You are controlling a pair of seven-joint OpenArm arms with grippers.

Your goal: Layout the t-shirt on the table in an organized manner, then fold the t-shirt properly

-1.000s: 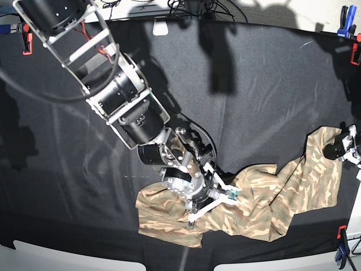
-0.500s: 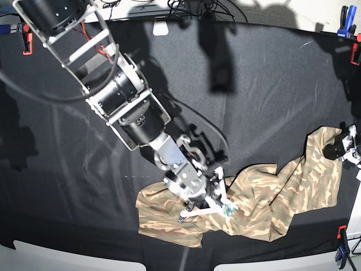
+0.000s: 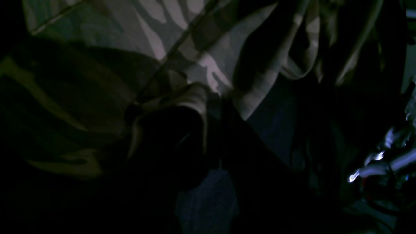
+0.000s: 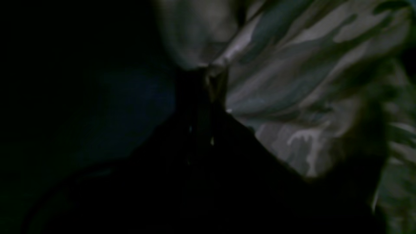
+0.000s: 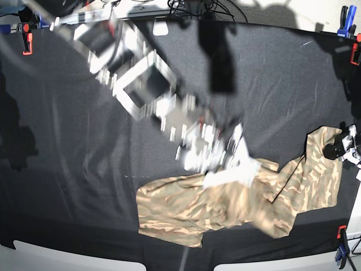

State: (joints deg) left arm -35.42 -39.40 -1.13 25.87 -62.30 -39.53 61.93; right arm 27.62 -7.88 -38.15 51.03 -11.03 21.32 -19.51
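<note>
The camouflage t-shirt (image 5: 186,206) lies crumpled along the front right of the black table (image 5: 282,84). My right gripper (image 5: 234,164) is motion-blurred above the shirt's middle and is shut on the t-shirt, with a pale fold lifted at its tip. In the right wrist view, dark fingers meet the t-shirt (image 4: 292,97) fabric. At the table's right edge my left gripper (image 5: 337,148) is shut on the shirt's far end. The left wrist view is dim and shows the t-shirt (image 3: 201,65) draped over a dark finger.
Red clamp (image 5: 26,40) at the back left. Blue clamp (image 5: 345,22) and red clamp (image 5: 355,53) at the back right, another clamp (image 5: 341,243) at the front right. A white block (image 5: 161,27) and cables (image 5: 192,7) sit at the back edge.
My right gripper has shut on the shirt and the arm has swung up and back, lifting a fold and stretching the middle. The left gripper has stayed put.
</note>
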